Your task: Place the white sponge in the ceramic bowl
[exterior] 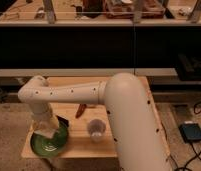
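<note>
The ceramic bowl (40, 146), a wide green dish, sits at the front left corner of the wooden table (121, 85). My gripper (47, 128) points down over the bowl, at the end of the white arm that reaches in from the right. An off-white patch (44, 132) at the gripper's tip, just above the bowl's inside, looks like the white sponge. I cannot tell whether it is held or lying in the bowl. The gripper hides part of the bowl's rim.
A small white cup (96, 129) stands on the table right of the bowl. A reddish-brown object (81, 110) lies behind the cup. A dark item (63, 121) sits at the bowl's far right rim. A black box (192, 131) with a cable lies on the floor, right.
</note>
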